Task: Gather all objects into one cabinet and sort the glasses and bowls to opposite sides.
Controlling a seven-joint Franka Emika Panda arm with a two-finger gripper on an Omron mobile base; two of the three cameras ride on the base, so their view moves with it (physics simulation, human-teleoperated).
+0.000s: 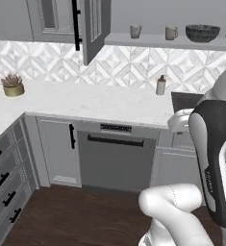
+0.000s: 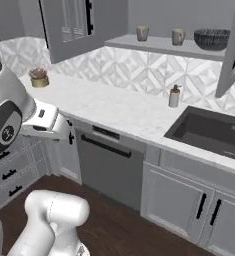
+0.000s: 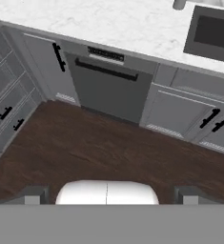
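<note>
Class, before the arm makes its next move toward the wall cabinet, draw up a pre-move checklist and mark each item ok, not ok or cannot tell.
1. Cabinet doors open: ok; the left door stands swung out, exposing the shelf.
2. Cups on the shelf upright: ok; left cup and right cup.
3. Cups and patterned bowl apart: ok; the bowl sits at the right end.
4. Pincer empty: ok; nothing between its tips, floor beyond.
5. Soap bottle clear of the path: cannot tell.
6. All objects gathered: cannot tell.
</note>
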